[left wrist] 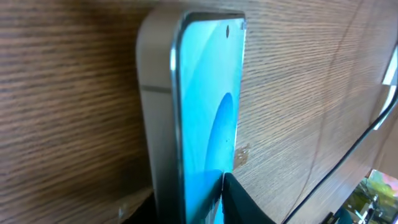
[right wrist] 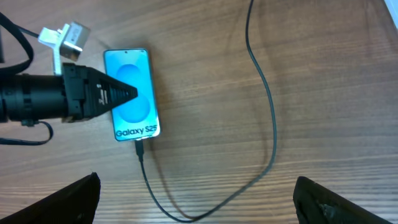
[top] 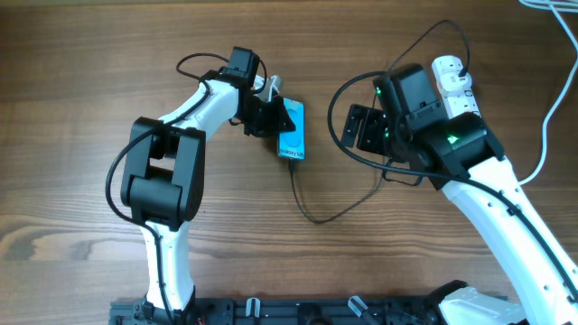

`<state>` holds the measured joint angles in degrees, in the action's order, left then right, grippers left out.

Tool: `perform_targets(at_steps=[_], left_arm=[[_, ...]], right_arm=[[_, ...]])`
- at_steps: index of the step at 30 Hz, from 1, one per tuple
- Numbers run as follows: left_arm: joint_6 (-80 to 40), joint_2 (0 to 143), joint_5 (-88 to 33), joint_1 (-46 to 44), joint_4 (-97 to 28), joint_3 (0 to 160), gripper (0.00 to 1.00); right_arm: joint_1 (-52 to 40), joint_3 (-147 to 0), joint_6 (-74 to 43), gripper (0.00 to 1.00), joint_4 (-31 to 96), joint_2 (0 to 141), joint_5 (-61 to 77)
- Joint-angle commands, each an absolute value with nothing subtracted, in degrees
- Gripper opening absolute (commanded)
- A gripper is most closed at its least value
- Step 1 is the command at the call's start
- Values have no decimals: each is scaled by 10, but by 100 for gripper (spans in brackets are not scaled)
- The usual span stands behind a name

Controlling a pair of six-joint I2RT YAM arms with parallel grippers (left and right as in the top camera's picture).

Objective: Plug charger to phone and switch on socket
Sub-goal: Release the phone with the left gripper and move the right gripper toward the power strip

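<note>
The phone (top: 293,134) (right wrist: 127,65) shows its cyan screen, with the white text strip at its near end. The charger (top: 312,215) (right wrist: 267,112) is a thin black cable. Its small connector (right wrist: 139,149) sits at the phone's near end, and it loops back towards the white socket (top: 454,83) at the far right. My left gripper (top: 271,117) (left wrist: 186,193) straddles the phone (left wrist: 211,124). One black finger (left wrist: 245,202) lies at the glass; the other side is in shadow. My right gripper (top: 359,126) (right wrist: 199,205) hangs open above the cable loop, holding nothing.
A thick white cord (top: 546,135) runs down the far right edge of the wooden table (top: 81,81). A small white camera mount sits on the left gripper, near the phone's far end. The right arm's body covers part of the socket.
</note>
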<state>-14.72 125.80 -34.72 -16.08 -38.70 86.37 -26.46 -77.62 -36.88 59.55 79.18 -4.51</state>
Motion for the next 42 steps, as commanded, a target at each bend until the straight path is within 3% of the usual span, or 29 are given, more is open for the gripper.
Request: perform_targets(at_steps=[1,12,24,30,34,35,36,37,42], left_arm=[[-145,1265,-272,-163,-401,862,23],[-141,1265,-223,-163,-411,862,38],[-141,1254,-203,-159,-427,867,42],[-141,1137,-203,-122,-475,895,46],[-140,1006,-203,-100,-498,897,50],[-139,967,-203,-96,-501,897,55],[-139,929,-203,-94,-501,897,86],[-139,899,-203,-92,-502,897,100],[-139,771,-203,-92,-501,897,100]], right_arm=[[-264,-783,-375,100,603,812,-37],[-264,-783,-375,100,606,822,-29],[-264,-783,-361,99,605,822,-30],[-234,-783,-312,100,602,843,-1],[-154,-791,-245,100,604,861,91],[-129,-798,-228,100,606,867,115],[-96,-813,-213,99,615,875,141],[-71,-832,-203,99,629,884,153],[49,-1013,-122,100,751,988,134]])
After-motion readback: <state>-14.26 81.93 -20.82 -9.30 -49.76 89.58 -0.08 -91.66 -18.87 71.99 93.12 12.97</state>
